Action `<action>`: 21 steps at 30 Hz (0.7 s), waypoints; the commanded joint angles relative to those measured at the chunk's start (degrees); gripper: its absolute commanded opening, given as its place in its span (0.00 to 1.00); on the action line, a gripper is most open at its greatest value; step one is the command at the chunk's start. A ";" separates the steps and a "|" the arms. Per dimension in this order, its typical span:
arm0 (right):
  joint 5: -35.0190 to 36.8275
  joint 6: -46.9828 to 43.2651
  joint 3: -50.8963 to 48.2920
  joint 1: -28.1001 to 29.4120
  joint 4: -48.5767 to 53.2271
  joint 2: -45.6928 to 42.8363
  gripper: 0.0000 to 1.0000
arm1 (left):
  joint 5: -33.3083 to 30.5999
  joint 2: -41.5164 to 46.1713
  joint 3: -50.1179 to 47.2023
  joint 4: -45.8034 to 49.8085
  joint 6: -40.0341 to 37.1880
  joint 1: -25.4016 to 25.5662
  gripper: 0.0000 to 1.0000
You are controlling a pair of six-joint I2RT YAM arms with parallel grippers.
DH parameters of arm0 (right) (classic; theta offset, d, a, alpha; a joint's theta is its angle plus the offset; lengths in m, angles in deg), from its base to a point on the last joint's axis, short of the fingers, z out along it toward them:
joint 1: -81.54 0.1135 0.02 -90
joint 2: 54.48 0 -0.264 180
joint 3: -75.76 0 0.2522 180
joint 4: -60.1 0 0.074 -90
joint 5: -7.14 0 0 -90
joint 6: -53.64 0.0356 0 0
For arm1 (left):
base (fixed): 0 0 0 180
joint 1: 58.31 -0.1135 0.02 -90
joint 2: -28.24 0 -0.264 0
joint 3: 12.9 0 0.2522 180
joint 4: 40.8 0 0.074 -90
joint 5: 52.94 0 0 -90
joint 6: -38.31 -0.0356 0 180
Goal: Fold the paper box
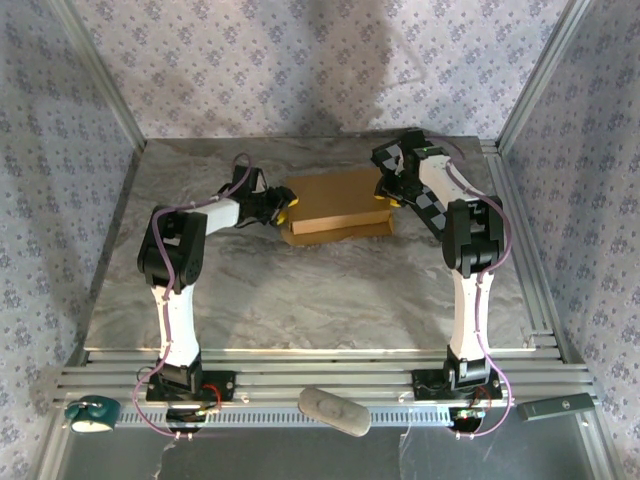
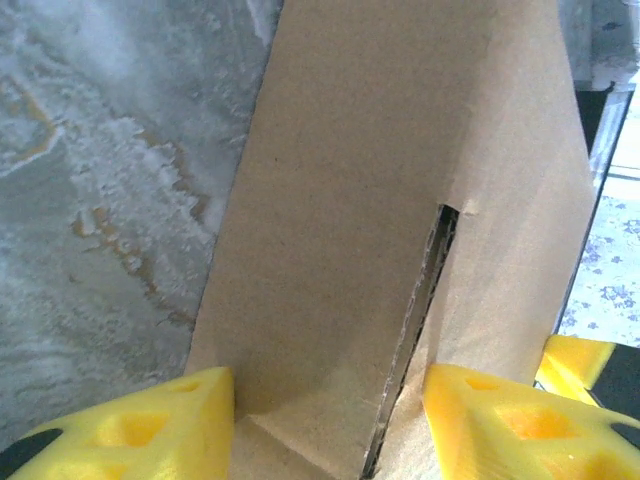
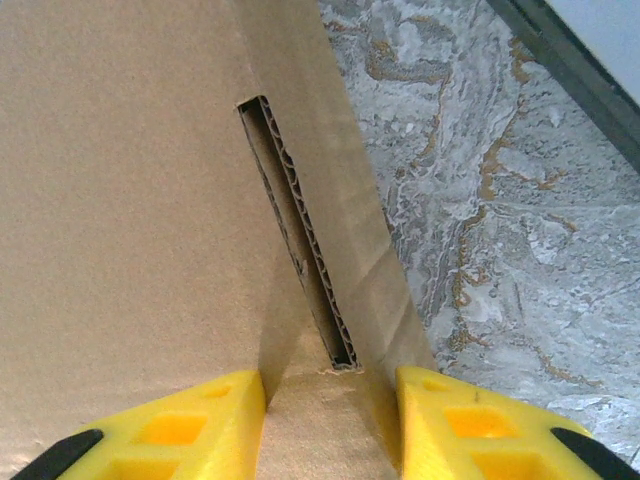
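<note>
The paper box [image 1: 335,205] is tan corrugated cardboard, lying at the back middle of the marbled table [image 1: 320,290]. My left gripper [image 1: 283,210] is at its left end. In the left wrist view the left gripper [image 2: 330,425] has its yellow fingers [image 2: 150,430] pressed against the cardboard [image 2: 380,180] on both sides, beside a slit edge. My right gripper [image 1: 388,190] is at the box's right end. Its wrist view shows the right gripper [image 3: 330,420] with its fingers [image 3: 480,430] closed on a folded cardboard wall [image 3: 130,200] by an open corrugated slot.
A black-and-white checkerboard panel [image 1: 425,200] sits along the right arm. Metal frame rails and patterned walls border the table. On the near rail lie a grey oblong object [image 1: 333,410], a teal object [image 1: 92,413] and a dark bar [image 1: 560,407].
</note>
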 commanded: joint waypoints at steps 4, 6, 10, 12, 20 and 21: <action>-10.50 0.68 -1.32 2.94 0.80 -1.68 0.39 | 6.39 -2.02 -2.50 -6.08 3.32 4.33 0.43; -10.45 0.59 -1.28 2.67 0.60 -2.15 0.40 | 6.36 -1.09 -2.76 -5.85 3.03 4.23 0.46; -11.02 0.50 -0.48 2.13 1.20 -2.28 0.40 | 9.26 -1.61 -1.68 -4.83 3.15 4.14 0.49; -10.72 0.00 -0.52 2.13 1.51 -2.37 0.40 | 8.80 -1.02 -1.16 -1.47 0.92 4.14 0.50; -6.41 -3.57 -6.50 3.86 0.70 -4.12 0.40 | 8.18 -1.11 -4.07 1.16 -1.97 4.75 0.46; -5.87 -3.83 -7.77 4.13 0.21 -4.46 0.40 | 8.24 -1.43 -5.18 0.35 -1.64 4.92 0.43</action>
